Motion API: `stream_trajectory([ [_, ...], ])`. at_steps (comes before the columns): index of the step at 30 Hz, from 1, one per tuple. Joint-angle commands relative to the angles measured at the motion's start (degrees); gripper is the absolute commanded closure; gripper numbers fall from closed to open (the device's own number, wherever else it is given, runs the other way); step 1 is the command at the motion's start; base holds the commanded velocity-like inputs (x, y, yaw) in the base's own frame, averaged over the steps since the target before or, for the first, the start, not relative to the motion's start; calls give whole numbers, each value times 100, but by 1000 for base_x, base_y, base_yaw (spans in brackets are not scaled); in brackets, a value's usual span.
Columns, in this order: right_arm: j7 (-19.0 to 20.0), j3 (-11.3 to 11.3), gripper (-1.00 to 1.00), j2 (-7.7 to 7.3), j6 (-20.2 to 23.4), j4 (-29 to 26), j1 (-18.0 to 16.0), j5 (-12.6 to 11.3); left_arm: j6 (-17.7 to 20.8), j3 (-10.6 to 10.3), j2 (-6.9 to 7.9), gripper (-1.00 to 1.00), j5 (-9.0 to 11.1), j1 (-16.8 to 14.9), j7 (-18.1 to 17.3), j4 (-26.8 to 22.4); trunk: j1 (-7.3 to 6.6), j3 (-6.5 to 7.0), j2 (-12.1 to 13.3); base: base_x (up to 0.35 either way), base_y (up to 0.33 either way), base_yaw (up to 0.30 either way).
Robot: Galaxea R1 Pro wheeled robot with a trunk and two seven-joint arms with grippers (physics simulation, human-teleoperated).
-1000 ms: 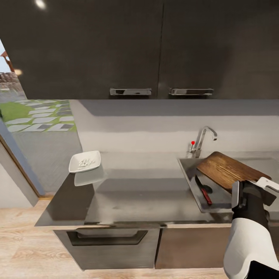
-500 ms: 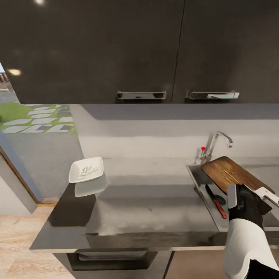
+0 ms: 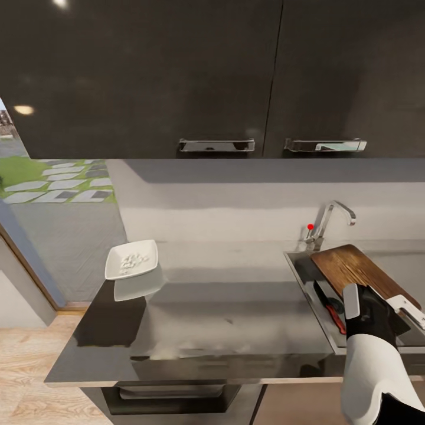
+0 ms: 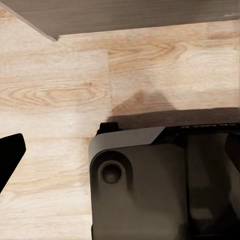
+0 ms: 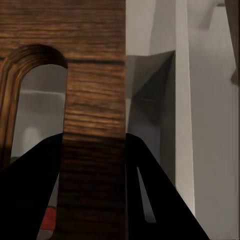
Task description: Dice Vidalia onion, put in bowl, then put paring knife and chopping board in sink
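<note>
One red dot on faucet (image 3: 330, 219), no legible writing, right gripper (image 5: 95, 200) clamping chopping board (image 3: 360, 271)

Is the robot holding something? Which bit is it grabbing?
Yes. The right pincer holds the chopping board by its end with the handle hole, over the sink.

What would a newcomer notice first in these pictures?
First, the dark wooden board at the right, lying tilted over the sink, with the right gripper shut on its handle end; the right wrist view shows the board between the fingers. Beside it, down in the sink, lies the red-handled knife. Far to the left, near the countertop's corner, stands the white bowl with pale diced onion in it.
</note>
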Motion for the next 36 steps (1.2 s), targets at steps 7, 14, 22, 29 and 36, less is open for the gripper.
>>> stream_trajectory([
  [7, -40, -120, 100, -19, 47, 58, -4, -23, -40, -47, -4, -100, 10, -12, 25, 28, 4, -13, -13, 0, 0, 0],
  [14, -41, -123, 100, -6, 51, 221, -4, -359, -38, -47, -4, -100, 10, -14, 25, 28, 4, -13, -13, 0, 0, 0],
  [22, -41, -119, 100, 21, 48, 437, -4, -398, -39, -48, -4, -100, 10, -12, 25, 28, 4, -13, -13, 0, -115, 0],
  [29, -40, -127, 100, 19, 11, 710, -4, -440, -42, -47, -4, -100, 10, -14, 25, 28, 4, -13, -13, 0, -232, 0],
  [36, -41, -120, 100, 16, -120, 857, -4, -744, -38, -47, -4, -100, 10, -15, 25, 28, 4, -13, -13, 0, -19, 0],
])
